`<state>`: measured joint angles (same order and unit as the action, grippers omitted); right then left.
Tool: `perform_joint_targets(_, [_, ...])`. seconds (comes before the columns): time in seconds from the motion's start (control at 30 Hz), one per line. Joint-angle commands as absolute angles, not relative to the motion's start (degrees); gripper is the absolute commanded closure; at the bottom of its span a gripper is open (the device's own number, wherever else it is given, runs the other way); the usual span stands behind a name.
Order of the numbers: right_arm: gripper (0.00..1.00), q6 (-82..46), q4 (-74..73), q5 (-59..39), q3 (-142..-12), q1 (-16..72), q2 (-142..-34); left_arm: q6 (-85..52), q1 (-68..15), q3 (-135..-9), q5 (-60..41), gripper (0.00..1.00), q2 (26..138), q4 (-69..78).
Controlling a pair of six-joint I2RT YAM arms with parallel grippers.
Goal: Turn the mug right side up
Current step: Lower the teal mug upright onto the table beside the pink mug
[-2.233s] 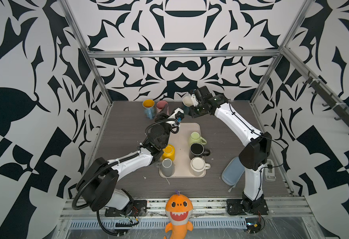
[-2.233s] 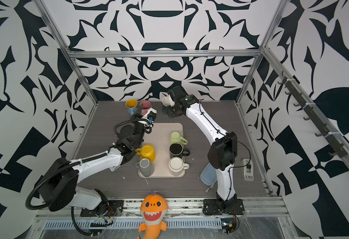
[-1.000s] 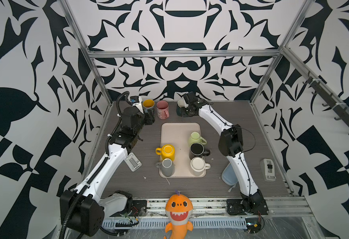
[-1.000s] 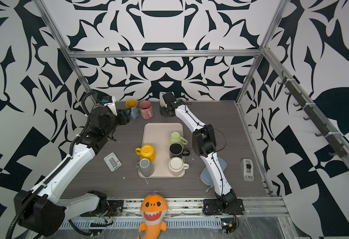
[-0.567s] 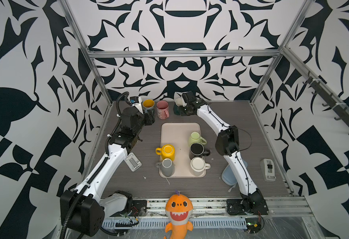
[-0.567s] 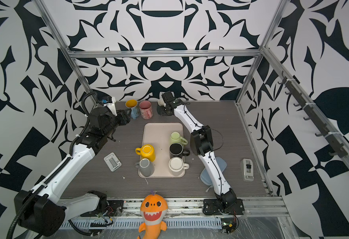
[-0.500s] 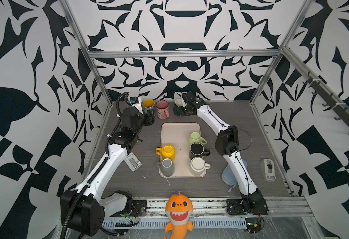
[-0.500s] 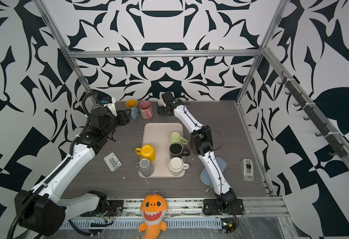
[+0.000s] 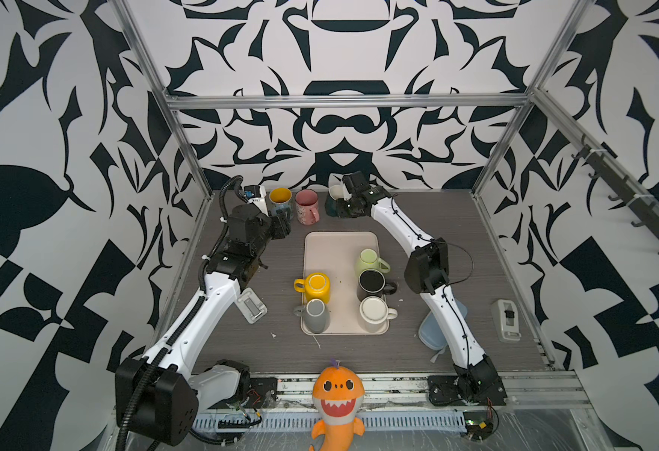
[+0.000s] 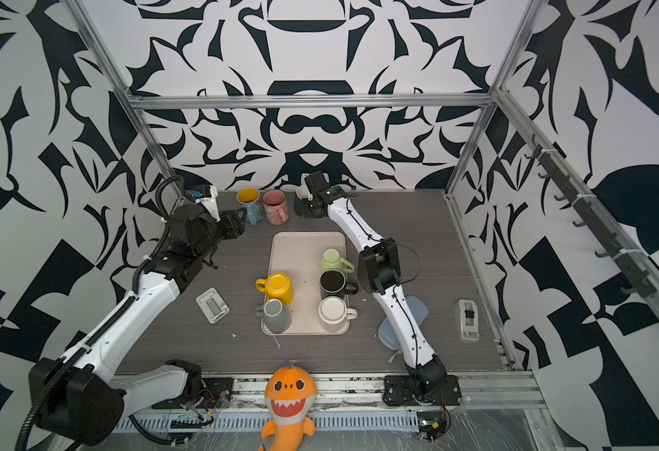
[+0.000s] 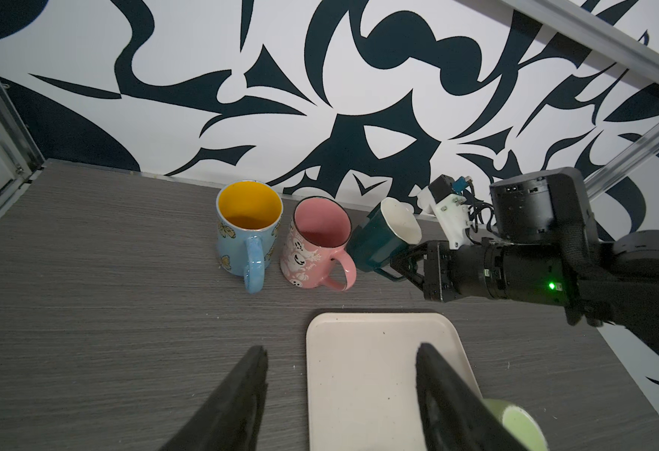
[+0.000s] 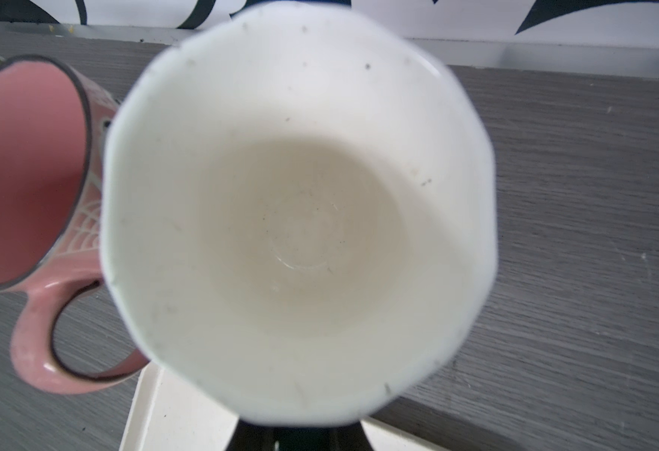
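Green mug (image 11: 374, 242) tilted, mouth upward

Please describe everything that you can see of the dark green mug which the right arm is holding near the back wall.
The dark green mug looks like glazed ceramic, teal-green outside and white inside, with small dark specks and a faceted rim. It widens toward the mouth. It is tilted, not yet upright, its opening turned up and toward the right arm. The right gripper has its jaws shut on the handle side. It sits at the back of the table, just beside the pink mug; whether its base touches the table I cannot tell.
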<state>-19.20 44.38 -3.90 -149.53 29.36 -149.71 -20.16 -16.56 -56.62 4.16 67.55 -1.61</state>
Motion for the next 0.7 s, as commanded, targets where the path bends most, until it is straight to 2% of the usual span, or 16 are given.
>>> perform_joint_targets(0.0, [0.94, -19.22, 40.3, -4.3, -153.24, 29.79, -146.82, -21.18, -16.25, -55.44, 3.44, 0.36, 66.41, -1.41])
perform_joint_targets(0.5, [0.92, -18.15, 42.57, -4.06, -153.37, 29.91, -147.75, -21.27, -15.82, -54.78, 3.08, 0.36, 66.36, -1.56])
perform_joint_targets(0.67, [0.86, -17.85, 43.15, -3.96, -153.35, 30.02, -148.01, -21.33, -15.8, -54.7, 3.0, 0.36, 66.78, -2.0])
